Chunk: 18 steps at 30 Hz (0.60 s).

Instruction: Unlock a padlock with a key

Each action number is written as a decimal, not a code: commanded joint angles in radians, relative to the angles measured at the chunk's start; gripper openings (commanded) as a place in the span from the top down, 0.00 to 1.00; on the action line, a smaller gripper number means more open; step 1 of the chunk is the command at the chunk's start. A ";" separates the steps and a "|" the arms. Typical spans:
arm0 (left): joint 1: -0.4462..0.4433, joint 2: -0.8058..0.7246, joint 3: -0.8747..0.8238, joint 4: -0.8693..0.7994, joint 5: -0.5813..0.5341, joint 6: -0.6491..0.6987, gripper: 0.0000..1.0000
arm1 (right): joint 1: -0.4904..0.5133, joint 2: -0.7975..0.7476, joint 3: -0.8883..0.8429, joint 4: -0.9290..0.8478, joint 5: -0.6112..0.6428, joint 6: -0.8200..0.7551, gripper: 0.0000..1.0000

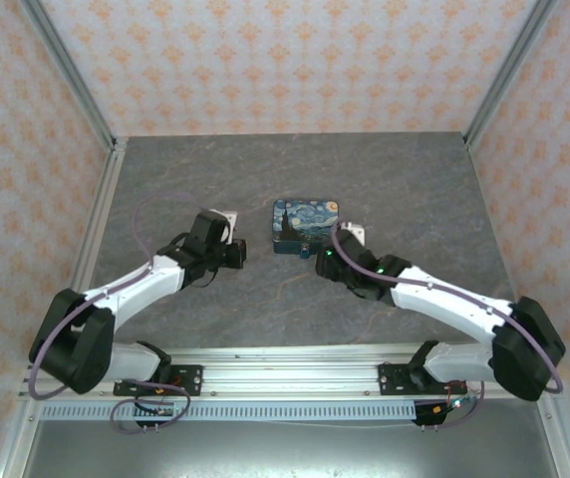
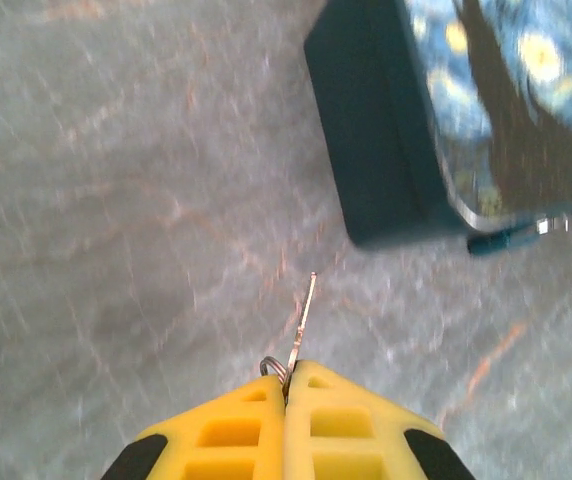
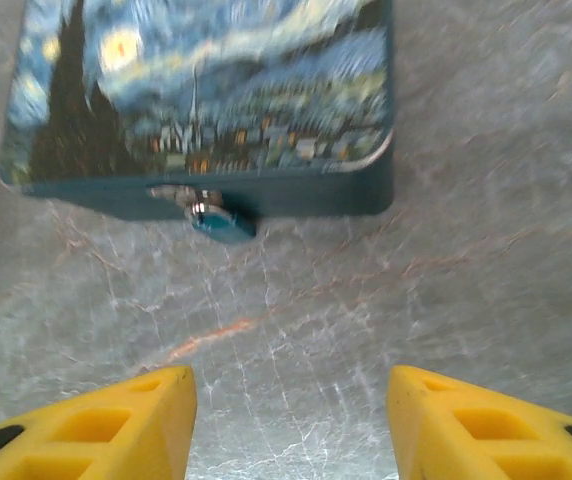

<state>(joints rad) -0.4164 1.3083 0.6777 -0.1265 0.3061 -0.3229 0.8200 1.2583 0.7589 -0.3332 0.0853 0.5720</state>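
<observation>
Open table (image 3: 296, 320) separates the right pincer (image 3: 291, 390) from the painted box (image 3: 206, 90).

A blue box (image 1: 306, 225) sits near the middle of the grey worktop (image 1: 425, 189). The left pincer (image 1: 241, 253) is near the box at its 8 o'clock, apart from it and pointing toward 3 o'clock. The right pincer (image 1: 323, 263) is just beside the box's near edge at its 5 o'clock, pointing toward 11 o'clock. Orange-patterned walls (image 1: 295, 60) enclose the worktop, and a metal rail (image 1: 295, 370) runs along 6 o'clock.
</observation>
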 commanded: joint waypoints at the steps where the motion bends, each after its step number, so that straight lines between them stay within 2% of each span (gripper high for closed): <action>1: 0.004 -0.064 -0.064 0.041 0.088 0.003 1.00 | 0.044 0.112 0.028 0.156 0.105 0.022 0.47; 8: -0.004 -0.146 -0.123 0.035 0.099 0.000 1.00 | 0.066 0.337 0.173 0.160 0.131 -0.003 0.49; 18: -0.004 -0.164 -0.156 0.072 0.114 0.005 1.00 | 0.068 0.444 0.211 0.170 0.199 0.006 0.52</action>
<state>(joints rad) -0.4171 1.1519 0.5346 -0.0917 0.4049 -0.3233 0.8814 1.6733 0.9470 -0.1722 0.2192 0.5732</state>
